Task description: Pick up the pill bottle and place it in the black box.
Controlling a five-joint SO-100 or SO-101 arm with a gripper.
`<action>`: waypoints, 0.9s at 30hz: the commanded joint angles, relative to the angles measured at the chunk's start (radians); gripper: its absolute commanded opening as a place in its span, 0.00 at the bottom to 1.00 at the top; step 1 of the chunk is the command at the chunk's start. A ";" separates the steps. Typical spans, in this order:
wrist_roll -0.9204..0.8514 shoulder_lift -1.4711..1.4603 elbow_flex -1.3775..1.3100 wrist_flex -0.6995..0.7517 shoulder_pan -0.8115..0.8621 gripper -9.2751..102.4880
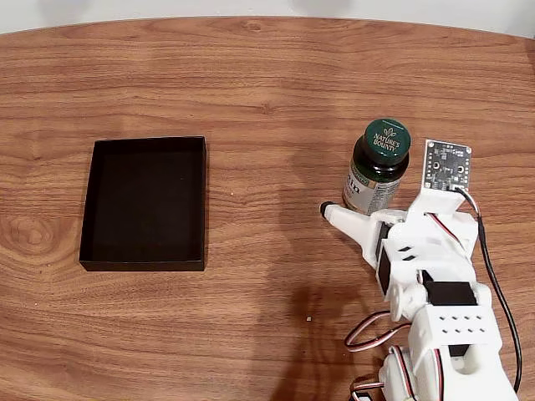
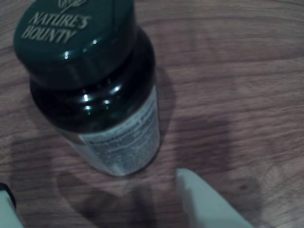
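Your tool (image 1: 368, 199) sits with its fingers apart, beside the pill bottle (image 1: 377, 165) — nothing gripped. Bottle stands upright on the surface (image 1: 267, 92). The black box (image 1: 144, 203) lies well apart, empty — grasp, carry, drop all remain.

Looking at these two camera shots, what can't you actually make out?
- Pill bottle label text: blurred in the wrist view, too small in the fixed view.
- Gripper: whether its fingers touch the bottle; the bottle hides one finger in the fixed view, and the bottom edge cuts them off in the wrist view.
- Black box floor: too dark.
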 commanded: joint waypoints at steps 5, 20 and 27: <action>0.006 -0.086 -0.029 -0.121 0.021 0.46; 0.021 -0.256 -0.034 -0.354 0.025 0.46; 0.041 -0.344 -0.034 -0.486 0.006 0.46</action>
